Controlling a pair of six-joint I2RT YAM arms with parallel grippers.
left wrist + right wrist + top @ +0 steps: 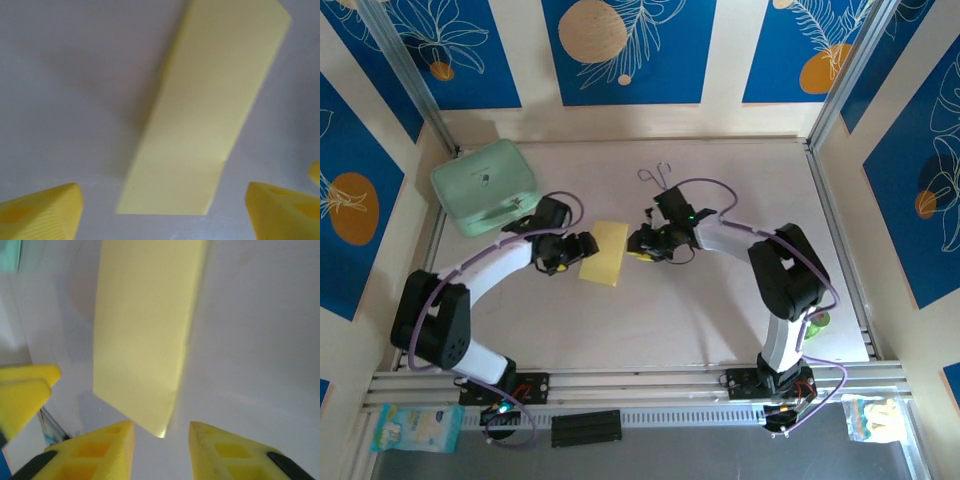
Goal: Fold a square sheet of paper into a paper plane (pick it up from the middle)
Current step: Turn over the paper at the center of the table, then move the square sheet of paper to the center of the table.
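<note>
Your paper [603, 253] is folded once; most folds remain. Left gripper [162, 196], at its 9 o'clock, stands wide, right gripper [161, 432] narrow.

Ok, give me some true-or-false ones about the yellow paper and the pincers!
1. The yellow paper lies on the table between the left pincer and the right pincer. True.
2. The left pincer is squeezed shut. False: its fingers stand wide apart.
3. The mint-green case sits on the paper. False: it stands apart, at the far left.
4. The paper is already a pointy plane. False: it is a plain rectangle.
5. The metal tongs lie beyond the right pincer. True.
</note>
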